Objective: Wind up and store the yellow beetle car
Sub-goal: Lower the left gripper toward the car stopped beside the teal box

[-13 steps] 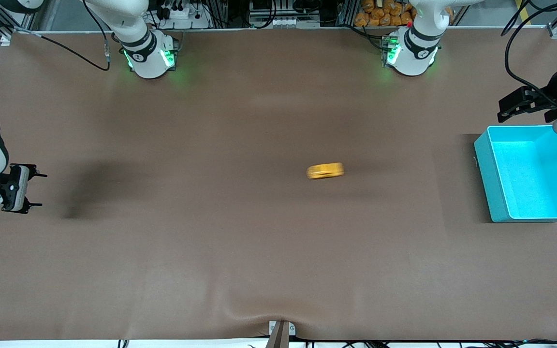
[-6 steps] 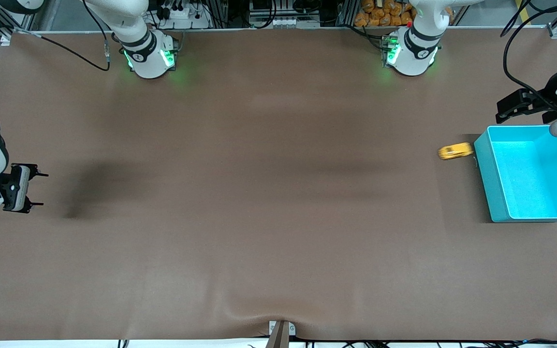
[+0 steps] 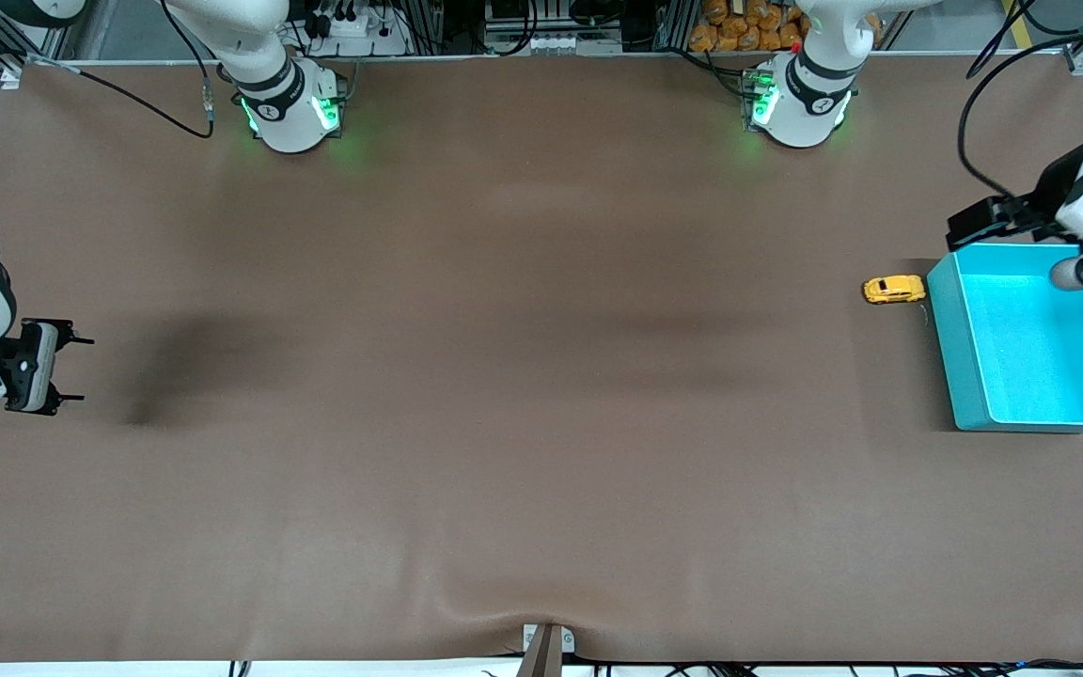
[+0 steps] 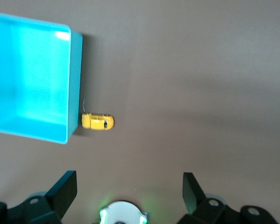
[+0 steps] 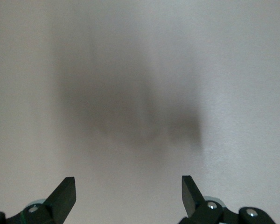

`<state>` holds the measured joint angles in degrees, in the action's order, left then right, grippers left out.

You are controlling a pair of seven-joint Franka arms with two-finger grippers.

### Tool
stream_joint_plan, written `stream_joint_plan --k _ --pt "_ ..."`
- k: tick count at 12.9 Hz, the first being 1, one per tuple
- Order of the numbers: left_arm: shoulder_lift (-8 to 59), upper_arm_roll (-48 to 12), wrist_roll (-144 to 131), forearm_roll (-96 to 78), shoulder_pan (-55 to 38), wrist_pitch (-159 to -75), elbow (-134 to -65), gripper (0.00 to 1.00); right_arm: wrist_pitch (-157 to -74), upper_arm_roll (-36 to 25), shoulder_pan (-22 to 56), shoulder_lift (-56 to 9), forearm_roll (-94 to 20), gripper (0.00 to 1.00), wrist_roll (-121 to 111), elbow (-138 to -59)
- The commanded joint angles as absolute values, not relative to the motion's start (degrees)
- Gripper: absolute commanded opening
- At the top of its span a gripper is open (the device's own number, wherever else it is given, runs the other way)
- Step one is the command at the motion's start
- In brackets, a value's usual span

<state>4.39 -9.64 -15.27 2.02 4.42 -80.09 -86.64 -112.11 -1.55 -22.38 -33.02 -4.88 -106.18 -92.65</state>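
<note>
Yellow-orange beetle-shaped toy car rests touching your turquoise plastic bin's wall; left gripper hangs above, fingers apart; right gripper waits, fingers apart.

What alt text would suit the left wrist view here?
The yellow car sits on the brown table against the outer wall of the turquoise bin, not in it. The left gripper hangs open above the table, holding nothing.
</note>
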Motion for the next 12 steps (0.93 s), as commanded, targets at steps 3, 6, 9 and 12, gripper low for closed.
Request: stream_joint_plan --k 3,6,9,12 --pt "4.1 -9.8 -27.7 2.7 6.7 -89.3 -97.8 1.00 -107.8 -0.9 -19.4 -29.0 -9.8 1.00 -90.5 -88.3" --pt "4.1 -9.7 -31.8 3.2 7.3 -98.4 -105.3 1.00 -100.1 -0.8 -15.5 -27.6 -9.8 1.00 -77.1 -81.5" --pt "4.3 -9.8 -42.7 7.9 7.2 -107.4 -113.1 1.00 -96.7 -0.6 -12.0 -27.0 -10.1 1.00 -66.7 -77.0" --pt "7.7 -9.8 -54.1 12.3 7.3 -110.6 -116.3 1.00 -96.7 -0.9 -10.0 -24.4 -11.9 1.00 -62.2 -76.7"
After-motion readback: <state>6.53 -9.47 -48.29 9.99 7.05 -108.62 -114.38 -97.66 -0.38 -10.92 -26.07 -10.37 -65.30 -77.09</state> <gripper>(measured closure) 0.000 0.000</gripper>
